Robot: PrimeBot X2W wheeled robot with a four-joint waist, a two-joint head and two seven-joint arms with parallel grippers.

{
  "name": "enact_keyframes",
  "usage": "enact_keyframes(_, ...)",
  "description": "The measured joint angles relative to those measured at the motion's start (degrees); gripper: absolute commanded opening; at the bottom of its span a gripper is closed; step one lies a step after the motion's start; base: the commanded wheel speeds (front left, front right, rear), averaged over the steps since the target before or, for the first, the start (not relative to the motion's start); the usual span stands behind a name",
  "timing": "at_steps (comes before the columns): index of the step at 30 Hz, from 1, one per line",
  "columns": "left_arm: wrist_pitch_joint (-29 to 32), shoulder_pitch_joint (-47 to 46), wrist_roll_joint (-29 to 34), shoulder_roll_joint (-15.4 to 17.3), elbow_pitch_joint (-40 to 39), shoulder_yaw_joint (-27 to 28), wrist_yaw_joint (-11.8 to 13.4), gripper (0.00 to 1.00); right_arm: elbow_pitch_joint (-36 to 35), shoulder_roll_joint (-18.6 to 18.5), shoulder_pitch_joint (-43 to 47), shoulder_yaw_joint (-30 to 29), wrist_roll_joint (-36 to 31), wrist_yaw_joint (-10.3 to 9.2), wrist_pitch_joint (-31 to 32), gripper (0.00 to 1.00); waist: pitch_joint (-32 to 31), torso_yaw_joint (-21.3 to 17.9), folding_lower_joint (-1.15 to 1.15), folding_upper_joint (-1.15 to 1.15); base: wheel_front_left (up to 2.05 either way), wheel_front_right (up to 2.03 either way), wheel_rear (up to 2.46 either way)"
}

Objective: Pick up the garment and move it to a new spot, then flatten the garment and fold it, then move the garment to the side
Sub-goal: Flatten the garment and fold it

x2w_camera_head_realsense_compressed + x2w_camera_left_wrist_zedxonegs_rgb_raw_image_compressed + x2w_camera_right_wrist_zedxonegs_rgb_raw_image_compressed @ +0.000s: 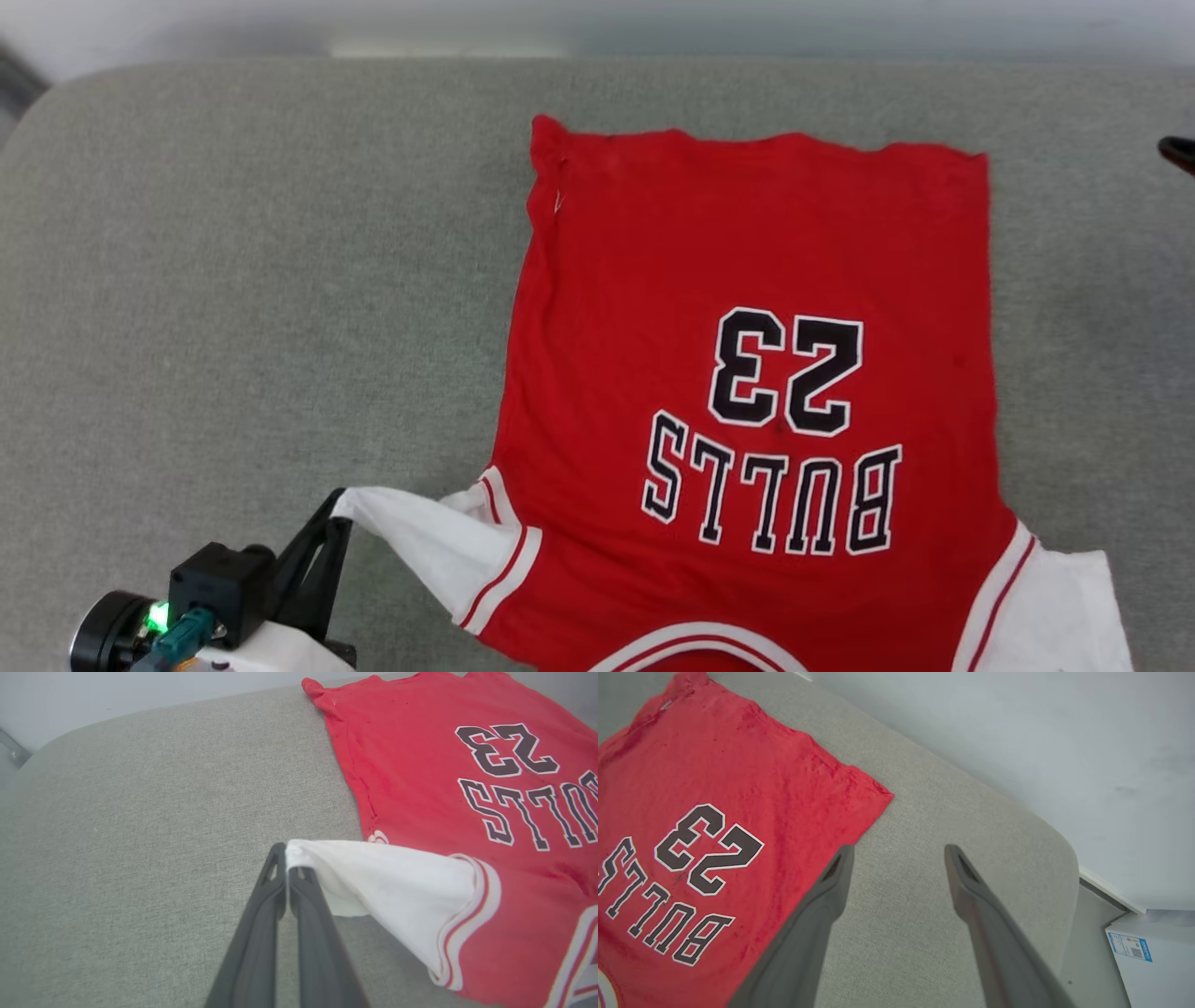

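Observation:
The garment (747, 280), a red jersey with black "BULLS" lettering and the number 23 facing up, lies spread on the grey cushioned surface (233, 280), hem at the far side. My left gripper (338, 509) is shut on the tip of its white left sleeve (429, 541), which is stretched out to the left. In the left wrist view the closed fingers (299, 891) pinch the sleeve edge (397, 891) beside the garment (420, 765). My right gripper (899, 851) is open over bare grey fabric, just right of the garment (714, 788) near its hem corner, holding nothing.
The other white sleeve (1055, 607) lies flat at the lower right. A dark tip (1178, 151) pokes in at the right edge. Past the cushion's rounded corner stand a pale wall and a white labelled box (1148, 952). Wide grey surface lies left of the garment.

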Motion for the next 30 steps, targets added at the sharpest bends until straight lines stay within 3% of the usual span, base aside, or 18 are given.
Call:
enact_keyframes(5, -0.1, -3.9, 2.1, -2.6, -0.5, -0.2, -1.2, 0.0, 6.1, 0.5, -9.4, 1.1, 0.6, 0.0, 13.5, 1.0, 5.8, 2.9, 0.0, 0.0, 0.0, 0.0, 0.0)
enact_keyframes(9, -0.4, -6.4, 3.8, -4.6, -0.1, -0.2, -1.8, 0.0, 12.0, 3.6, -13.8, -0.3, -1.9, 0.0, 18.5, 1.0, 10.3, 5.5, 0.0, 0.0, 0.0, 0.0, 0.0)
enact_keyframes(16, -0.9, -8.9, 5.3, -8.4, -0.1, 0.1, -3.0, 0.0, 18.8, 7.4, -15.0, -3.7, -6.0, 0.0, 19.7, 1.0, 16.9, 10.2, 0.01, 0.0, 0.0, 0.0, 0.0)
enact_keyframes(25, -1.2, -9.3, 6.4, -10.9, 1.3, 2.1, -3.9, 0.0, 19.2, 6.9, -11.8, -6.1, -7.0, -0.01, 18.0, 1.0, 21.5, 14.0, -0.03, 0.0, 0.0, 0.0, 0.0)
enact_keyframes(26, -1.2, -9.2, 6.4, -11.1, 1.3, 2.3, -4.0, 0.0, 18.9, 6.8, -11.5, -6.2, -7.1, -0.01, 17.5, 0.3, 21.4, 14.0, -0.03, 0.0, 0.0, 0.0, 0.0)
enact_keyframes(27, -1.2, -9.0, 6.7, -11.3, 1.4, 2.4, -4.2, 0.0, 18.7, 6.7, -11.2, -6.1, -7.2, -0.01, 17.1, 0.0, 21.2, 13.9, -0.03, 0.0, 0.0, 0.0, 0.0)
enact_keyframes(30, -1.2, -8.2, 6.9, -11.7, 1.8, 2.8, -4.4, 0.0, 18.0, 6.9, -10.6, -5.2, -7.3, -0.01, 16.1, 0.0, 19.9, 13.4, -0.02, 0.0, 0.0, 0.0, 0.0)
